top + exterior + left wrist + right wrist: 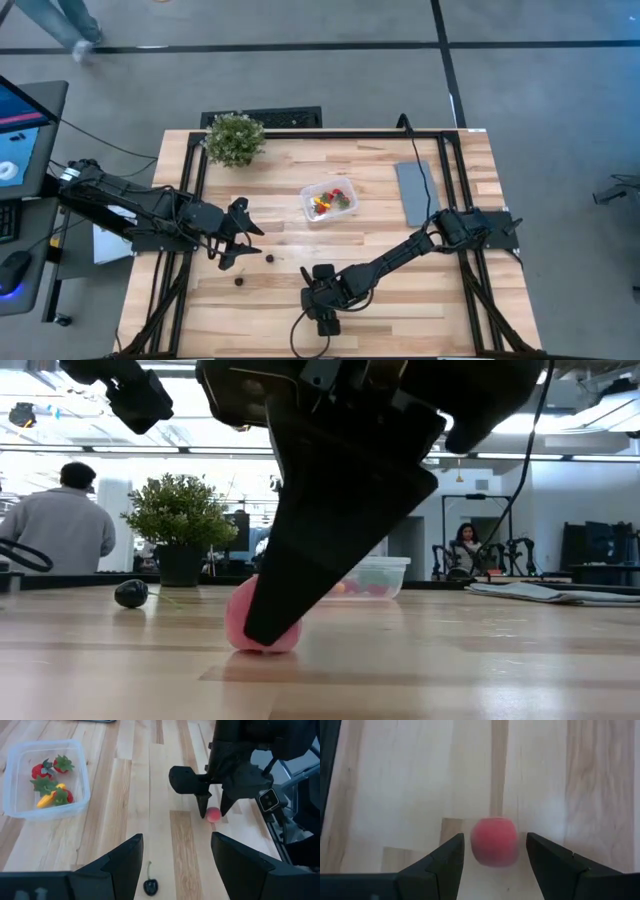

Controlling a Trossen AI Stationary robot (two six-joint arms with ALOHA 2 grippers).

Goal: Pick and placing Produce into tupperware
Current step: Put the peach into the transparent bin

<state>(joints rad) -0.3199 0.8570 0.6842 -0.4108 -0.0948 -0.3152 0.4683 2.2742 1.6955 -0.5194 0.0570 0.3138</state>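
Right tool [326, 322] low at the bottom centre of the high view, fingers spread wide and straddling a pink-red round fruit piece [494, 841] on the table [380, 225]. Right wrist view: piece sits between the two dark fingers [445, 857], a gap on each side, no contact visible. Piece itself hidden under the tool in the high view. Low view: same piece [262, 622] resting on the wood, one dark finger in front of it and covering part of it. Left wrist view: same tool [212, 805] seen from farther off, tips down on either side of the piece [213, 814].

Left tool [236, 238] at centre left of the high view, above the table, fingers wide, holding nothing. Left wrist view only: dark berry with stem [150, 885] on the wood between its own finger ends, untouched. High view: two dark berries [270, 256] and [239, 281] on the table near that tool; which of them matches, cannot tell.

Tupperware [329, 200] at upper centre of the table, well apart from both tools. Left wrist view gives the contents best: red strawberry pieces [42, 771] with green tops and one yellow-orange piece [46, 800] inside. Low view: tub [378, 576] far back, partly behind the right tool.

Potted plant [235, 138] at upper left corner of the table; grey slab [414, 192] at upper right.
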